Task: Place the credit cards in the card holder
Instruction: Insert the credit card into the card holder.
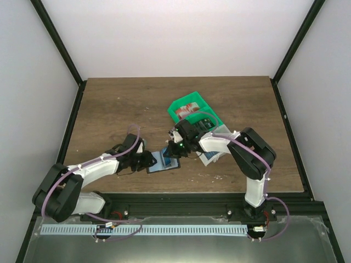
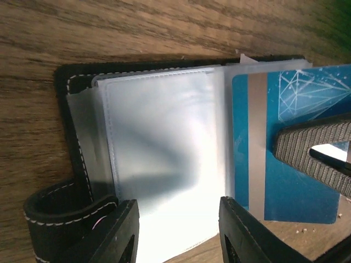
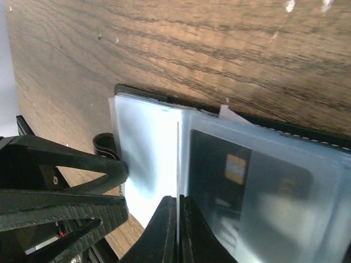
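Note:
The black card holder (image 2: 71,104) lies open on the table, its clear sleeves (image 2: 159,148) spread flat; it also shows in the top view (image 1: 162,163). My right gripper (image 3: 178,205) is shut on a blue credit card (image 2: 296,186), which has a grey stripe and lies over the holder's right half with its left edge at a sleeve. In the right wrist view the card (image 3: 177,159) is edge-on. My left gripper (image 2: 178,233) is open, its fingers (image 2: 123,233) straddling the near edge of the sleeves beside the snap strap (image 2: 55,211). A dark card (image 3: 236,181) sits inside another sleeve.
A green bin (image 1: 176,107) with small items stands behind the holder, and a white bin (image 1: 213,156) lies under the right arm. Both grippers (image 1: 147,160) (image 1: 174,149) meet over the holder near the table's front edge.

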You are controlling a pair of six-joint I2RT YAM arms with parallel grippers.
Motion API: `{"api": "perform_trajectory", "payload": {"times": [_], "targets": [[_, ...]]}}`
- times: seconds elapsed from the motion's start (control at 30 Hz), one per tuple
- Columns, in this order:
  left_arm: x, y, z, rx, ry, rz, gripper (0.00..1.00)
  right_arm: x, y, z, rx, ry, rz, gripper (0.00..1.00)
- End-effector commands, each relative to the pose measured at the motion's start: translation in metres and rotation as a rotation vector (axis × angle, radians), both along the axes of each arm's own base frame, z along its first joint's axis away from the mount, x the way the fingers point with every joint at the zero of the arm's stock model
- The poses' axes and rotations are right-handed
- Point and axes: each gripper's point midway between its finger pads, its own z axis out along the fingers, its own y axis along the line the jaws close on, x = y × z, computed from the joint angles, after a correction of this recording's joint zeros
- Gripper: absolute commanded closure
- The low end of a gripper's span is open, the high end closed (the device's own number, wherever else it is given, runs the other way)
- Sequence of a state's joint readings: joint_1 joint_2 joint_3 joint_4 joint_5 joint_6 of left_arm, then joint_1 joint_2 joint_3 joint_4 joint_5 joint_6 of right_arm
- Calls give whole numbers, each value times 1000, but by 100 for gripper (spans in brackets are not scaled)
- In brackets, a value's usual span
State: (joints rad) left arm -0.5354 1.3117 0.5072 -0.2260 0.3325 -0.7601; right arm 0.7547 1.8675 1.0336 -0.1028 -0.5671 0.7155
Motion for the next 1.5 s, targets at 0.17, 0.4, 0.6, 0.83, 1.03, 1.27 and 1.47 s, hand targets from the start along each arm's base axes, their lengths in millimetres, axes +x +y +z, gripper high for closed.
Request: {"api": "perform_trajectory", "payload": {"times": [0.17, 0.4, 0.6, 0.83, 1.03, 1.27, 1.47], "targets": [[0, 31, -18, 166, 7, 65, 57, -1, 8, -6, 54, 23, 20, 100], [0, 32, -15, 170, 6, 64, 62, -1, 12, 4, 117, 27, -1, 100], [6, 15, 12, 81, -24, 39, 61, 4, 9, 3, 97, 26, -47, 100], [10, 21, 26, 82, -51, 96, 56, 6, 18, 0, 118, 53, -59, 100], [3, 34, 7, 152, -21, 118, 55, 5, 29, -6, 116, 62, -58, 99], [-6, 45, -15, 204, 9, 121, 55, 3, 30, -20, 93, 66, -61, 99], [-13, 48, -25, 218, 28, 105, 57, -1, 37, -24, 94, 66, -44, 100]]}}
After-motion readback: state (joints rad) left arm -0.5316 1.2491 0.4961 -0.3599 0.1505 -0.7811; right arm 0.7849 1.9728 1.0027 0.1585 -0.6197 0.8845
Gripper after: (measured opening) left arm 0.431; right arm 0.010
